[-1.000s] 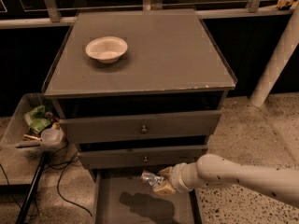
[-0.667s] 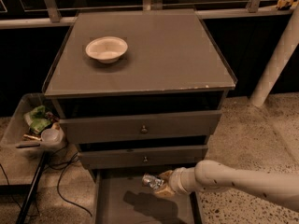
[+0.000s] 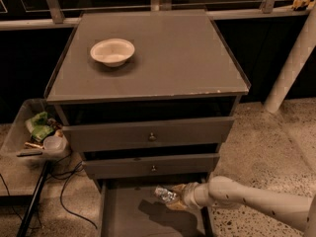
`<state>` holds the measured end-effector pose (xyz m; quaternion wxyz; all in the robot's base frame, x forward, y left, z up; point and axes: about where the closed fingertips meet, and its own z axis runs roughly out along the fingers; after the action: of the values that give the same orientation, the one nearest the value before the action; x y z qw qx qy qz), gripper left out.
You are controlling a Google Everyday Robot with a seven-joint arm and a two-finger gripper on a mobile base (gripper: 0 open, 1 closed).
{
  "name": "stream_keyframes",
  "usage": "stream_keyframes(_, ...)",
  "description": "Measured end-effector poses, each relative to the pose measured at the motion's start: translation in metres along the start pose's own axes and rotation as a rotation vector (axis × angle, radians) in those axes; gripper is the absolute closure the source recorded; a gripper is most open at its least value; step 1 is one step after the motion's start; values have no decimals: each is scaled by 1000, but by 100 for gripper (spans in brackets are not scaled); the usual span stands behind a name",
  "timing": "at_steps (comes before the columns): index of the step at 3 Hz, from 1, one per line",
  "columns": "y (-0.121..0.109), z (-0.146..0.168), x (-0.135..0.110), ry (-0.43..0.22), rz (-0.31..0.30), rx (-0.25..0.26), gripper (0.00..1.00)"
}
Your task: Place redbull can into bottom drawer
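The redbull can (image 3: 165, 195) is a small shiny silver cylinder held on its side just above the floor of the open bottom drawer (image 3: 123, 216). My gripper (image 3: 174, 199) reaches in from the right on a cream arm and is shut on the can. The can's shadow falls on the drawer floor below it. The drawer is pulled out at the foot of the three-drawer cabinet (image 3: 148, 137), and its front part runs out of view.
A cream bowl (image 3: 112, 51) sits on the cabinet top at the left. The two upper drawers are shut, with small knobs (image 3: 152, 138). A clear bin (image 3: 34, 137) of litter stands left of the cabinet, cables lie on the floor below it. A white post (image 3: 291, 58) leans at the right.
The gripper with the can has moved slightly right and down, deeper over the bottom drawer. The cabinet and bowl have not moved.
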<state>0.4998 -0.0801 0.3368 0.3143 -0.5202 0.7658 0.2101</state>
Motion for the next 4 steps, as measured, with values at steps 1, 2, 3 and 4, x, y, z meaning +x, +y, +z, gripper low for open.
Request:
stream_keyframes(1, -10, 12, 25, -49, 30, -14, 100)
stream_keyframes(2, -16, 23, 46, -82, 69, -43, 100)
stream_keyframes(3, -15, 23, 46, -82, 68, -43, 100)
stream_keyframes(4, -5, 51, 53, -67, 80, -80, 100)
